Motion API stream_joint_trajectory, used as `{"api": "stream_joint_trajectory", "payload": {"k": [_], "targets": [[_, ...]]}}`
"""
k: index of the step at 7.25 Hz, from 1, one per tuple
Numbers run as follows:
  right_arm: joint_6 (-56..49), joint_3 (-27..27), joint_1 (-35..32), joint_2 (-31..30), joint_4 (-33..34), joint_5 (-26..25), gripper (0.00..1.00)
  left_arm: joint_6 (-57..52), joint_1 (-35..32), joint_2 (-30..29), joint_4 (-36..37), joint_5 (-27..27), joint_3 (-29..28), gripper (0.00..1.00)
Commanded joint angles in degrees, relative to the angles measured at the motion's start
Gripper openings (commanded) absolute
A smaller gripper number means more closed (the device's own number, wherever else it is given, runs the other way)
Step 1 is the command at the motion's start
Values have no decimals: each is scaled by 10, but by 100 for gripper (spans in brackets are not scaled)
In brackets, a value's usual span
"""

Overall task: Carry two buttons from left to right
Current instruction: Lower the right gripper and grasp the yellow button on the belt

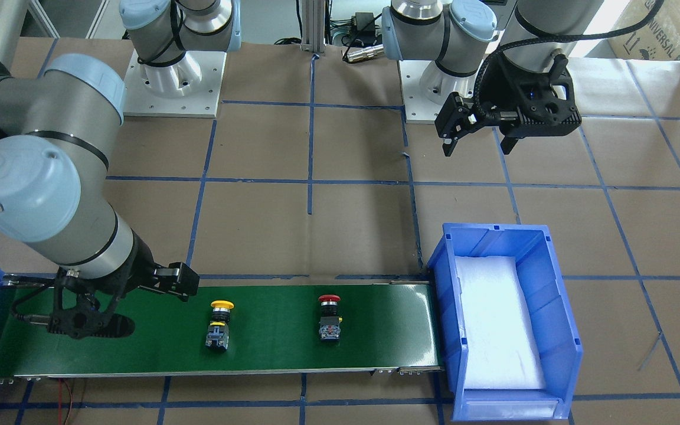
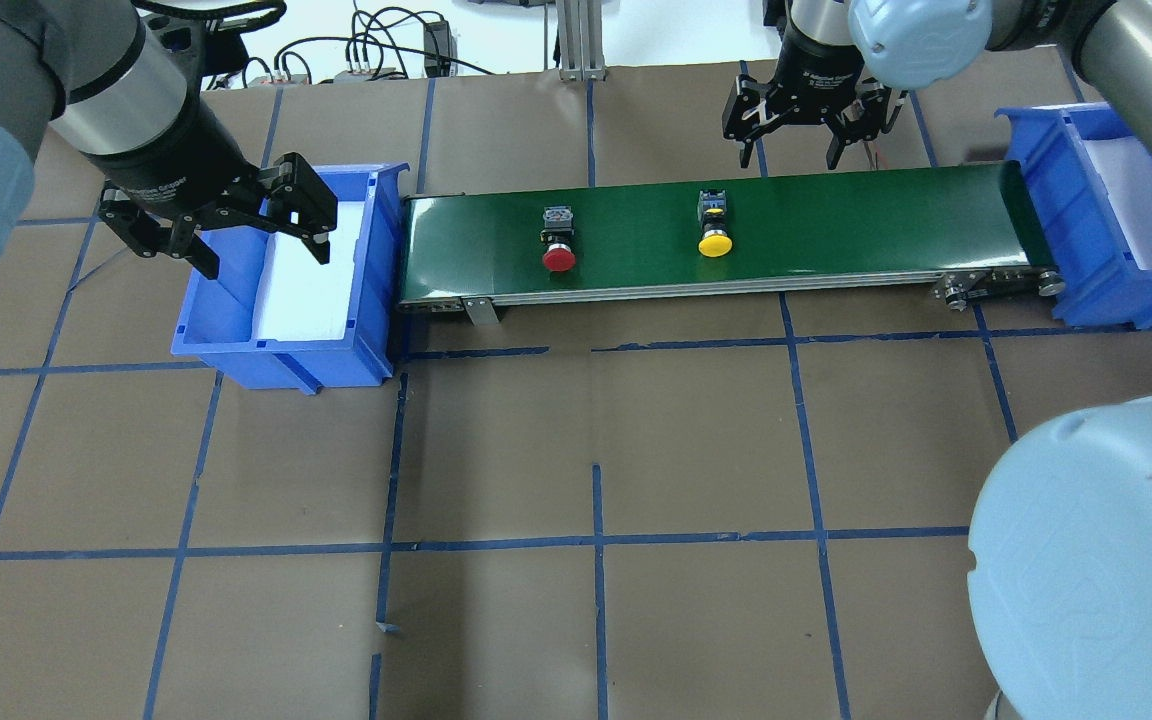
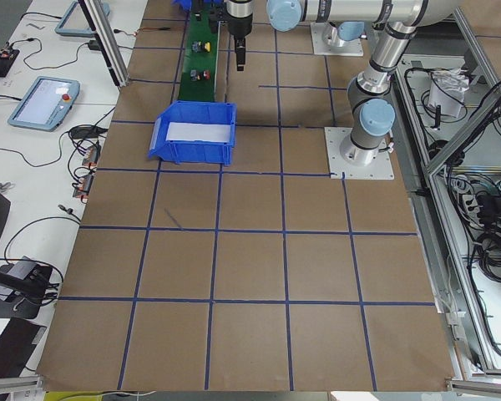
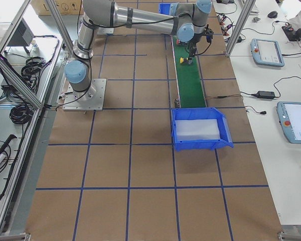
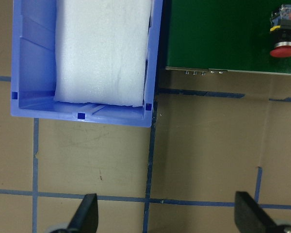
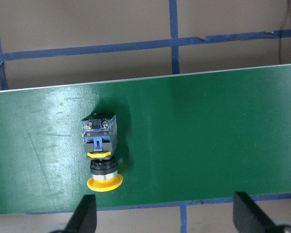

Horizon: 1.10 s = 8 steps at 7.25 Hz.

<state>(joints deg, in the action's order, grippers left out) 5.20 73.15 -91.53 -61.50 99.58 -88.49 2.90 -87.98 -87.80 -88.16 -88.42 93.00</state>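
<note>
Looking down from over the shoulders, you see the red button (image 2: 558, 250) and the yellow button (image 2: 715, 238) lying on their sides on the green belt (image 2: 866, 220), caps toward its robot-side edge. The red one is nearer the belt's left end and the yellow one is about midway.

The right gripper (image 2: 788, 158) hangs over the belt, just right of the yellow one. Its wrist camera shows what the overhead cannot: both fingertips (image 6: 85, 216) spread wide with the yellow button near the left one. It probably stands clear above the belt, though the side cameras are too distant to settle that.

The left gripper (image 2: 264, 255) hovers by the robot-side edge of the left blue bin (image 2: 376, 300) (white foam (image 5: 102, 48) lines it), fingers wide apart, gripping nothing. Its wrist view catches only the red button.
</note>
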Motion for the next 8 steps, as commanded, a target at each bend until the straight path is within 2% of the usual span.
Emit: {"api": "stream_joint_trajectory", "payload": {"k": [1,8], "targets": [[-1,-4,1,22,0,0,100,0,-1,-3,0,-3,6,100],[-2,5,0,40,-1,-1,100,-1,1,-14,18,-3,11,100]]}}
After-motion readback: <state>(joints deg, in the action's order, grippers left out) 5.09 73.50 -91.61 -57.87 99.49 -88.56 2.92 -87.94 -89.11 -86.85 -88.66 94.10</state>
